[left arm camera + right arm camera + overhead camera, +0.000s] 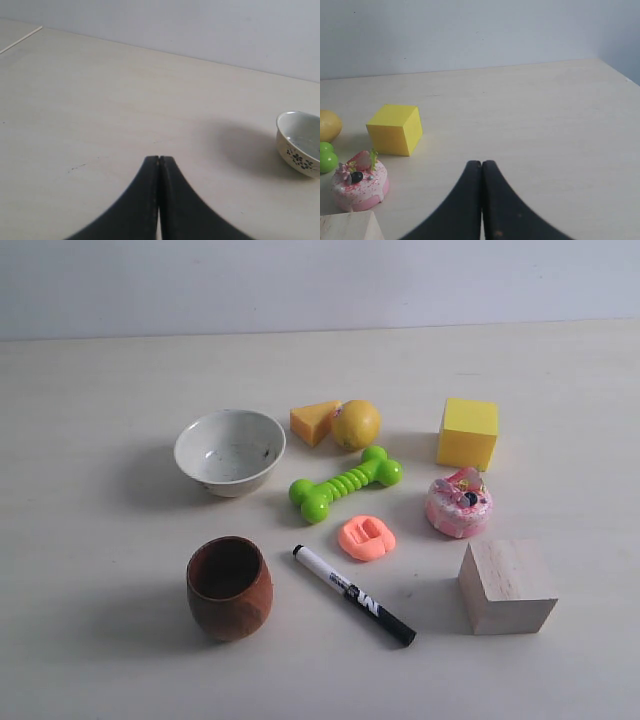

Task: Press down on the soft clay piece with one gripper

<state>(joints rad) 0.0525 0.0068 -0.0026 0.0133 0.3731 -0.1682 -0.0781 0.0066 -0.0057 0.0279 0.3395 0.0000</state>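
Observation:
The soft clay piece (pixel 366 537) is a flattened salmon-orange disc with a squarish dent, lying mid-table between the green toy bone (pixel 345 483) and the marker (pixel 353 594). Neither wrist view shows it. No arm or gripper appears in the exterior view. In the left wrist view my left gripper (pixel 159 159) is shut, fingertips together over bare table, with the white bowl (pixel 300 142) off to one side. My right gripper (pixel 481 163) is also shut with nothing in it, over bare table away from the yellow cube (pixel 395 129) and pink toy cake (pixel 360 186).
On the table stand a white bowl (pixel 230 451), brown clay cup (pixel 229 587), orange cheese wedge (pixel 314 421), yellow ball (pixel 356 424), yellow cube (pixel 468 432), pink toy cake (pixel 459 502) and a wooden block (pixel 506 586). The marker lies just in front of the clay.

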